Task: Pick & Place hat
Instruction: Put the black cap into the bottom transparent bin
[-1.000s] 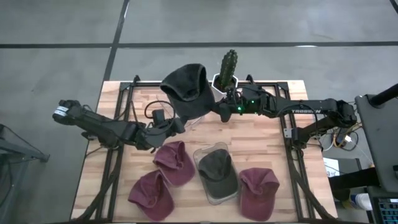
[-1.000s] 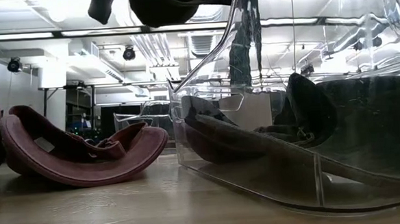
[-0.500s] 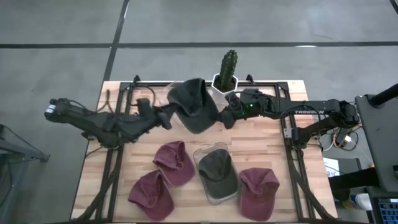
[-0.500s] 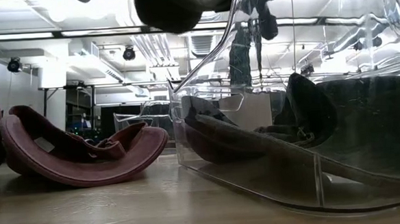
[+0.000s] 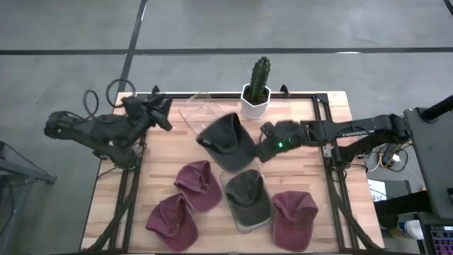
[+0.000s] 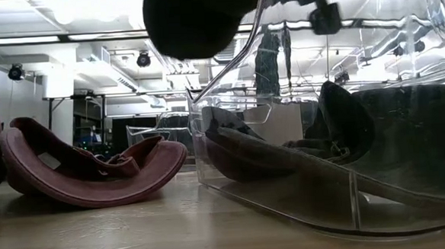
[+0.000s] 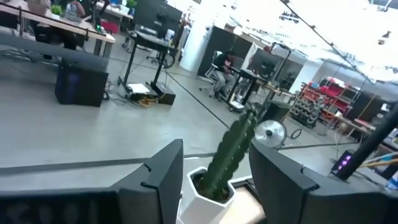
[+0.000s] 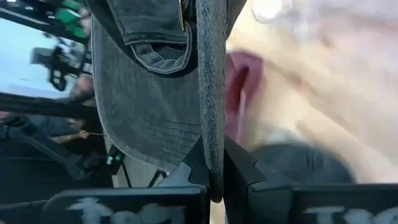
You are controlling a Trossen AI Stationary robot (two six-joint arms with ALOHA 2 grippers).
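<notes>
Right gripper point(image 5: 263, 149) clamped on grey hat point(image 5: 225, 142), held above table point(image 5: 311, 177) mid. Left gripper point(image 5: 161, 113) empty, fingers apart, at left rear corner.

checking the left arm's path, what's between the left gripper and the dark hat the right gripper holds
In the high view, an empty clear plastic container lies between the open left gripper and the dark grey hat held by the right gripper.

The tabletop point(image 5: 297, 177) is pale, matt wood planking with visible grain. The hat point(image 5: 226, 140) looks like faded grey cloth with stitched seams, soft and matt. The maroon caps point(image 5: 197, 184) are similar cloth. The bin point(image 6: 324, 165) is clear, glossy plastic. The cactus pot point(image 5: 253, 105) looks smooth and white.
</notes>
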